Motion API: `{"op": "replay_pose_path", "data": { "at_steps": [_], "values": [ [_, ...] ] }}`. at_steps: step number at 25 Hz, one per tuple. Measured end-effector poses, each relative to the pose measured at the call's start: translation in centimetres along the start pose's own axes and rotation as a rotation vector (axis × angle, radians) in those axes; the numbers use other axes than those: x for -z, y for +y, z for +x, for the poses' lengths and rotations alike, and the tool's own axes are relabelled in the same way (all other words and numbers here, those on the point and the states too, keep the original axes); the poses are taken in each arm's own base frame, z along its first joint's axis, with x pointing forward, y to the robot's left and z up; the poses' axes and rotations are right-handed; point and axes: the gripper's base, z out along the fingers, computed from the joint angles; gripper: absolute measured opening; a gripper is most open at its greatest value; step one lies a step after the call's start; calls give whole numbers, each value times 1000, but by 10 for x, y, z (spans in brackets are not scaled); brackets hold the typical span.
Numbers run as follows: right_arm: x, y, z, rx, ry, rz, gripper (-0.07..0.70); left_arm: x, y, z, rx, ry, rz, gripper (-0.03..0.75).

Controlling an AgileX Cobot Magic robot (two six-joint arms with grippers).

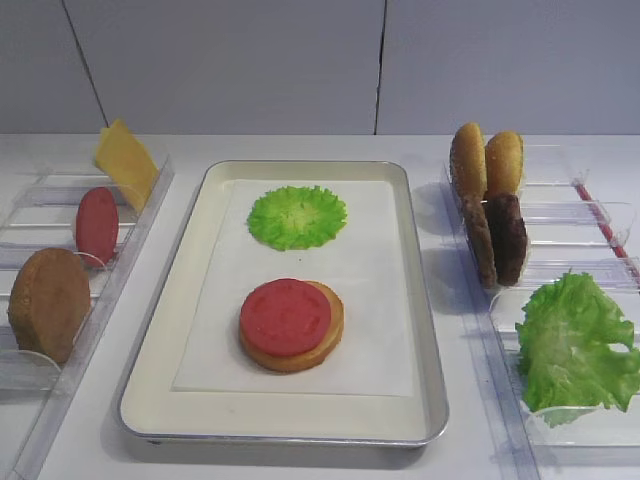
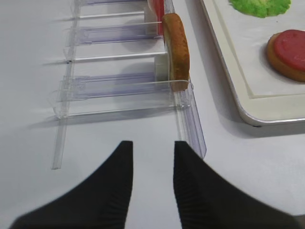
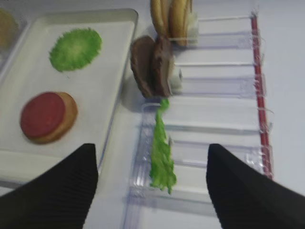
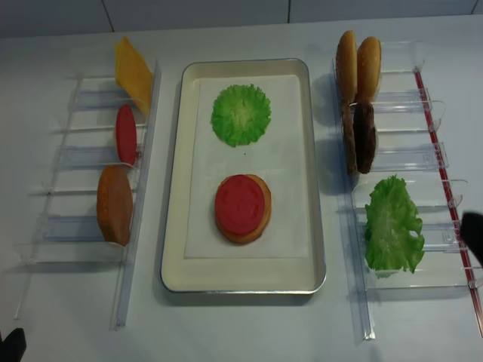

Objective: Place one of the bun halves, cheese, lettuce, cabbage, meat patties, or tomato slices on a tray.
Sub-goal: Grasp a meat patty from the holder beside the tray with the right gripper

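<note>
Hovering w/ my right gripper [image 3: 151, 186] spread wide and empty, above the near end of the right rack [image 3: 217, 119]; lettuce leaf [image 3: 162, 150] sits just ahead between the fingers' line, meat patties [image 3: 152, 67] farther on. My left gripper [image 2: 151, 176] has its jaws narrow, a small gap showing, nothing in it, near the left rack [image 2: 119, 88].

Tray [image 1: 200, 300] is centre; on its paper a tomato slice [image 1: 285, 317] lies on a bun half [image 1: 325, 345], w/ a flat green cabbage disc [image 1: 297, 216] on the far side. Right rack holds two bun halves [image 1: 485, 160] at the far end, the patties on edge just nearer, lettuce nearest. Left rack: cheese [image 1: 127, 162] far, tomato slice [image 1: 97, 225] mid, another bun half [image 1: 48, 303] near.

My guess for next pick: a patty. Looks stiff, thick, grainy – prob. light and not slippery, won't crush easily. The two stand touching, so I'd pinch the nearer one across its flat faces at the top edge, fingers slipping btwn it and its twin. Lettuce, by contrast, looks floppy, thin and ruffled; it would want a grip at the thick middle, else it droops or tears.
</note>
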Motion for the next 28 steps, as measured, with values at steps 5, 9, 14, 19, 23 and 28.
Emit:
{"op": "replay_pose_path", "data": {
  "at_steps": [5,9,14,19,23,28],
  "values": [
    [-20,4,-32,48,-21,-140,495,0,0,0,0,0,0,197],
    [-41,-4,-63,39,90,-153,495,0,0,0,0,0,0,196],
    [-57,-8,-108,19,192,-130,495,0,0,0,0,0,0,197],
    [-88,15,-128,78,334,-64,495,0,0,0,0,0,0,196],
    [-133,42,-126,96,472,92,495,0,0,0,0,0,0,197],
    [-187,62,-128,75,569,165,495,0,0,0,0,0,0,197]
  ]
}}
